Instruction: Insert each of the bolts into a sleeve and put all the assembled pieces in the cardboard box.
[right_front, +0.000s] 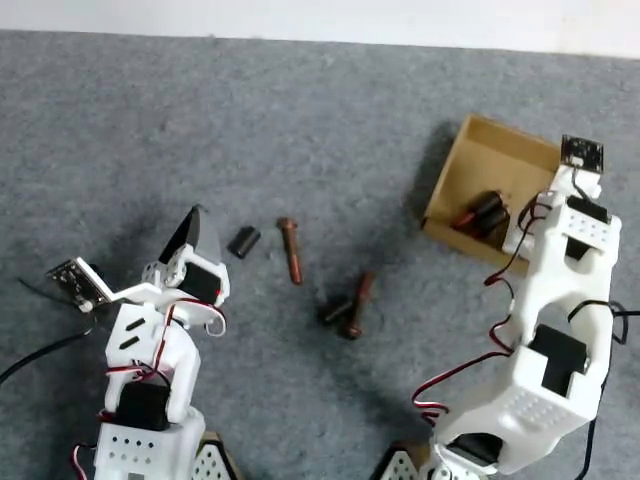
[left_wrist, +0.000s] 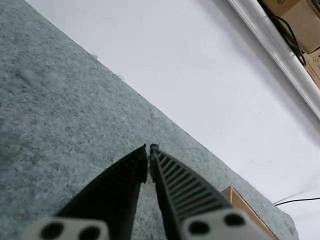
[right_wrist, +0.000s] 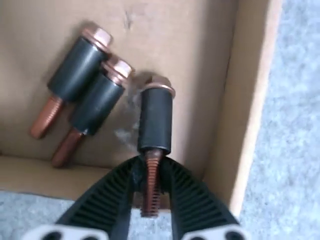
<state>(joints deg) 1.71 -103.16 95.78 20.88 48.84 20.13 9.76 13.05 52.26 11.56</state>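
My right gripper (right_wrist: 150, 165) is over the cardboard box (right_wrist: 250, 100), shut on the threaded end of a copper bolt (right_wrist: 150, 190) that wears a black sleeve (right_wrist: 155, 120). Two more sleeved bolts (right_wrist: 92, 102) lie side by side on the box floor next to it. The high view shows the box (right_front: 500, 150) at the right with dark assembled pieces (right_front: 482, 212) inside. My left gripper (right_front: 197, 218) is shut and holds nothing, just left of a loose black sleeve (right_front: 243, 241). A bare bolt (right_front: 291, 250) lies right of that sleeve. Another bolt (right_front: 358, 303) lies against a second sleeve (right_front: 335, 312).
Grey felt (right_front: 330, 110) covers the table. The left wrist view has the shut fingertips (left_wrist: 156, 151) above the felt, a white wall behind and a corner of the box (left_wrist: 240, 202). The right arm's body (right_front: 555, 330) stands along the right edge.
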